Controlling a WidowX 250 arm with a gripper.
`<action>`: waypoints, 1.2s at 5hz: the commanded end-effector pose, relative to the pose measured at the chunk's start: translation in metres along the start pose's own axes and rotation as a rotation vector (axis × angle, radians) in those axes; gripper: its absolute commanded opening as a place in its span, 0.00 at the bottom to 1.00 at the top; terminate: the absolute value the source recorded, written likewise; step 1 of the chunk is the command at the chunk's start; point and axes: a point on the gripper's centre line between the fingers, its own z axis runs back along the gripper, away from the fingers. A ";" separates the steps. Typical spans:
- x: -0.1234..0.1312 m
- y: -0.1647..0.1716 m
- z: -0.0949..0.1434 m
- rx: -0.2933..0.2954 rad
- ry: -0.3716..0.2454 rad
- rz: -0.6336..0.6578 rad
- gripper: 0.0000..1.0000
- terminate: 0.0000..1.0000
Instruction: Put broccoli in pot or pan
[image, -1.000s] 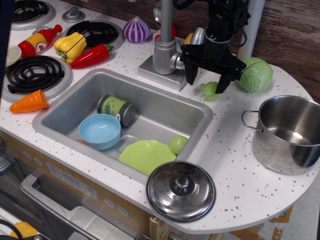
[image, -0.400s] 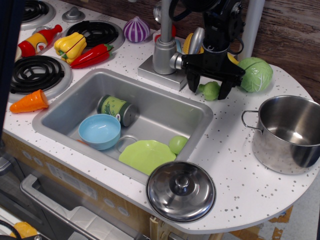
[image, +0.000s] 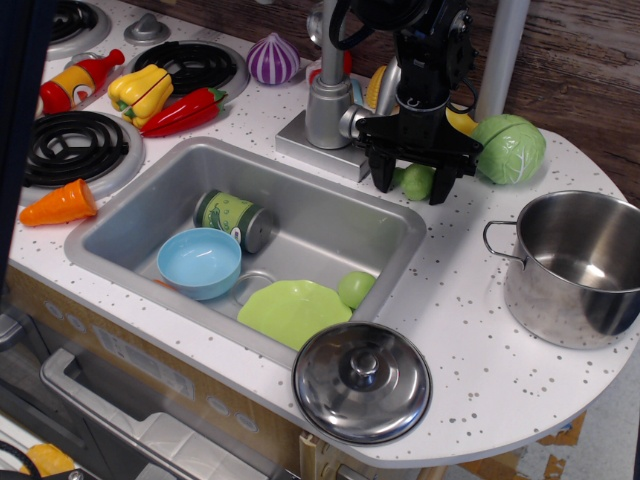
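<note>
Beside pot (image: 573, 268), gripper (image: 411, 186) straddling broccoli (image: 417, 181)

Arm matte black throughout, built of blocky stacked segments. Gripper (image: 411, 185) black too: wide flat crossbar body with two short, thick, downward-tapering prongs at its ends forming jaws. Upper wrist section narrower, boxy, with small pale patch or label on front face. Black cables looped in arcs beside upper arm housing, near top edge of view. Small screws or fasteners hinted on housing, too small to tell. No readable markings seen.
</note>
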 end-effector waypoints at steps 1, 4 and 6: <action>0.011 -0.007 0.026 0.014 0.012 0.029 0.00 0.00; 0.008 -0.050 0.111 0.069 0.140 0.202 0.00 0.00; -0.023 -0.106 0.125 0.071 0.221 0.262 0.00 0.00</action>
